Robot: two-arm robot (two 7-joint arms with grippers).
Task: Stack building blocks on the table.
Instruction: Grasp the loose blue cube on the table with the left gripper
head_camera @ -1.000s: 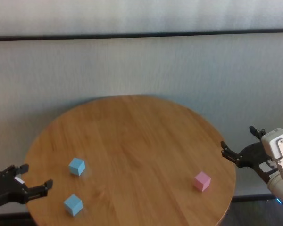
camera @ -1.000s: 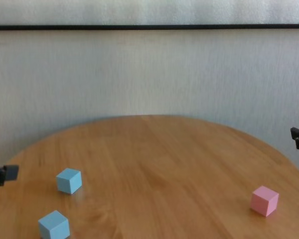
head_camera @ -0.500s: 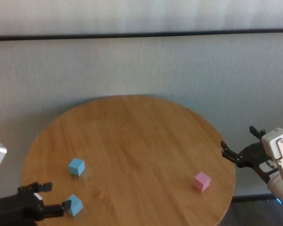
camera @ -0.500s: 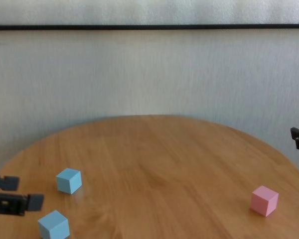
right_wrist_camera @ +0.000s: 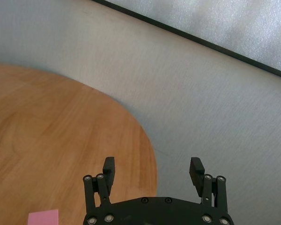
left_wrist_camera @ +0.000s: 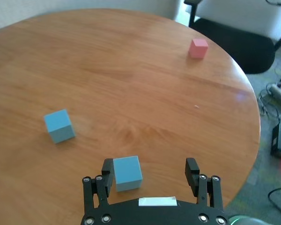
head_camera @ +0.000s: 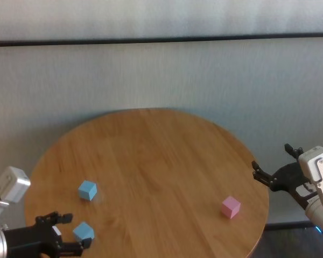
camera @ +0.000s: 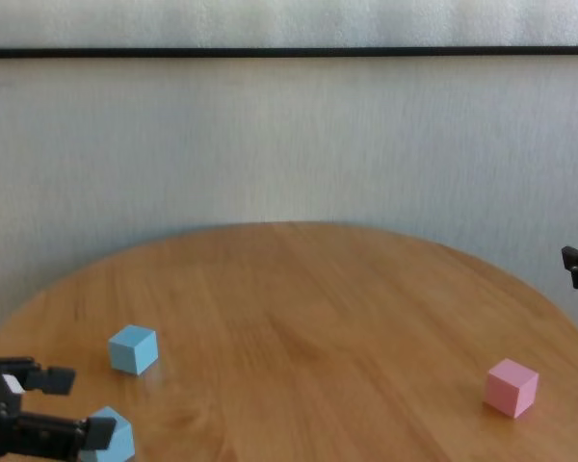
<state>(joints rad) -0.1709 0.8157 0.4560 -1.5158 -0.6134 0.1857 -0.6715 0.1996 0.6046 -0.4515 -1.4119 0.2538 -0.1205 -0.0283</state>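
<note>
Left wrist view: near light blue matte cube (left_wrist_camera: 127,173) on brown wood-grain round table (left_wrist_camera: 145,89), off-centre below and beyond the fingers of my left gripper (left_wrist_camera: 152,174), wide open, empty. Risk: closing off-centre once there shoves cube askew. Right gripper (head_camera: 276,166) open, parked.

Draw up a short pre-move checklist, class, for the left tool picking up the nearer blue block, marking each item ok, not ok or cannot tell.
1. Left tool open: ok.
2. Nearer blue block between its fingers: not ok, they are still above and short of it, off centre.
3. Block centred for closing: not ok.
4. Other blue block apart from the grasp: ok.
5. Pink block alone on the table, nothing stacked: ok.
6. Right tool open, parked off the table edge: ok.
</note>
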